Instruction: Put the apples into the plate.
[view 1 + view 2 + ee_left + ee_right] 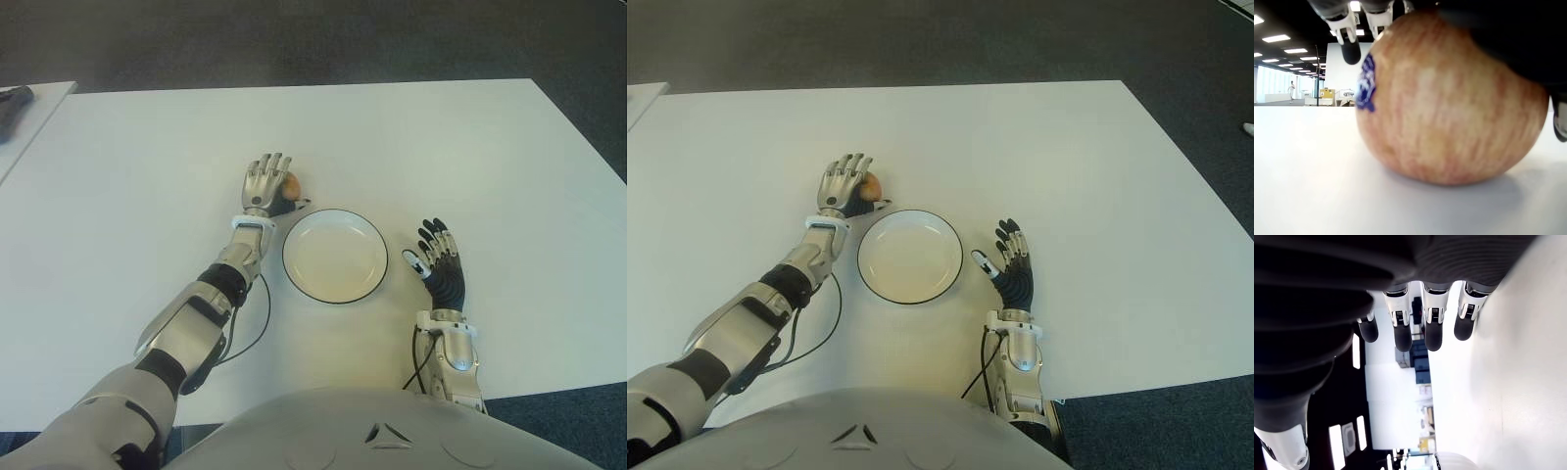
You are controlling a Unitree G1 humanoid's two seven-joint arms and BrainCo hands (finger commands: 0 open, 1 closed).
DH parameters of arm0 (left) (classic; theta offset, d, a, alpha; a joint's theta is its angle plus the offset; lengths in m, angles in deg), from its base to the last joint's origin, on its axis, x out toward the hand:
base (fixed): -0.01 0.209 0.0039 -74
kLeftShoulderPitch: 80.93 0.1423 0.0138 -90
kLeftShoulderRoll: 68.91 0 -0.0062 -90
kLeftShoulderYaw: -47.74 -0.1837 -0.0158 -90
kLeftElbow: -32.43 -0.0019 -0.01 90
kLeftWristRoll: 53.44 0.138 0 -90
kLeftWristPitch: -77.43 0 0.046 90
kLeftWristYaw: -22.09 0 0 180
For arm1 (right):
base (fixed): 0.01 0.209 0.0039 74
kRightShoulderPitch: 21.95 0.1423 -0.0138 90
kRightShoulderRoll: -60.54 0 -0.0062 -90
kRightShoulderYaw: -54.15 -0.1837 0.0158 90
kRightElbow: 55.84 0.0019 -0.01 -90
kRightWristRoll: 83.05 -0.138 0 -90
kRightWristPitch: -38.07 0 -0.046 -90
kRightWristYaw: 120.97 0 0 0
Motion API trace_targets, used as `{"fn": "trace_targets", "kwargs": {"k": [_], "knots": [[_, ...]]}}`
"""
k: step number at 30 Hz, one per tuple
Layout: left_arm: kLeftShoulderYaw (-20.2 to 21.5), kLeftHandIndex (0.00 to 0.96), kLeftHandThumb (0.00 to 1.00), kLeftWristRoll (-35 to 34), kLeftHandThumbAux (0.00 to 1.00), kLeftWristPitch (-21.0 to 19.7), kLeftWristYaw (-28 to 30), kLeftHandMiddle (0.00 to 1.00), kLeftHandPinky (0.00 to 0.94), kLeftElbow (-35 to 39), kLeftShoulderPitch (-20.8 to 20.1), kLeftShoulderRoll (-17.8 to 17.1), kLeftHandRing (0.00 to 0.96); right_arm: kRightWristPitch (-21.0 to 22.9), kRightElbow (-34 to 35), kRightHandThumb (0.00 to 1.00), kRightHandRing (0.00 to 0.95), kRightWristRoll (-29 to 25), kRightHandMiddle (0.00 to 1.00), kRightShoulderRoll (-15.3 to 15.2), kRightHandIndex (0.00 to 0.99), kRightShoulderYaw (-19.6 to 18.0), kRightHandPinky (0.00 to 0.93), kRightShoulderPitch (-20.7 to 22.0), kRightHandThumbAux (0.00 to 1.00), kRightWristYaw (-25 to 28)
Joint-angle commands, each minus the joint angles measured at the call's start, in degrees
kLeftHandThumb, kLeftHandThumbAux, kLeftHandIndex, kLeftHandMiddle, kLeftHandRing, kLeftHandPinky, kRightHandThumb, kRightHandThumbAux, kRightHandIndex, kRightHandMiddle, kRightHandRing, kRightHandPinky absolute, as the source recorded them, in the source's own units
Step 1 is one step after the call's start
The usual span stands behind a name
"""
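Apple (290, 184) first: it sits on the white table (118, 196), just beyond the far-left rim of the plate (335, 256), and my left hand (266, 182) is over it from the left. From the head camera I read the apple as peeking out on the right side of that hand, toward the plate. The left wrist camera fills with the apple, its underside on the table and casting a shadow there, so I judge it has not been lifted. Two fingertips (1350, 49) show above its far side, extended rather than wrapped round, and the dark palm crowds its top; I cannot tell for sure whether the hand is touching the fruit, but it is not clamped on it.

What the coming move turns on: the apple lies under the palm, the plate lies to the right and slightly nearer me, and the two are only just apart. Once the fingers close, the carry should be short, rightward and back toward me.

Plate is empty. On its right, my right hand (438, 262) shows palm toward the plate beside the rim, fingers spread and holding nothing, farther from the apple than the left.
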Motion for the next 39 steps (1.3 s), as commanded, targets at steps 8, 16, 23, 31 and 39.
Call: {"fn": "trace_targets", "kwargs": {"k": [8, 16, 23, 31, 39], "knots": [[-1.18, 0.082, 0.345, -2.02, 0.412, 0.31, 1.58, 0.115, 0.178, -7.23, 3.40, 1.57, 0.107, 4.39, -3.79, 0.280, 0.119, -0.90, 0.151, 0.58, 0.102, -0.72, 0.132, -4.93, 0.674, -0.05], [-1.34, 0.185, 0.408, -2.71, 0.442, 1.36, 0.10, 0.227, 0.310, -9.75, 2.97, 2.50, 0.228, 4.49, -3.43, 0.279, 0.114, -0.93, 0.148, 0.44, 0.109, -0.88, 0.125, -5.01, 0.682, 0.05], [-1.65, 0.377, 0.638, -3.15, 0.585, 2.87, -0.52, 0.578, 0.582, -12.73, 2.05, 3.39, 0.597, 4.53, -3.46, 0.278, 0.103, -0.80, 0.142, 0.39, 0.109, -1.17, 0.112, -4.86, 0.684, -0.18], [-1.99, 0.399, 0.830, -4.29, 0.663, 4.24, 3.26, 0.532, 0.689, -12.88, 2.37, 3.36, 0.710, 4.29, -3.69, 0.276, 0.105, -1.06, 0.142, 0.44, 0.118, -1.36, 0.114, -4.67, 0.686, -0.09], [-1.21, 0.397, 0.848, -6.25, 0.669, 4.98, 5.19, 0.516, 0.742, -12.01, 2.21, 3.73, 0.752, 4.81, -3.83, 0.259, 0.083, -0.16, 0.128, 0.26, 0.104, -1.38, 0.071, -4.15, 0.692, -0.68]]}}
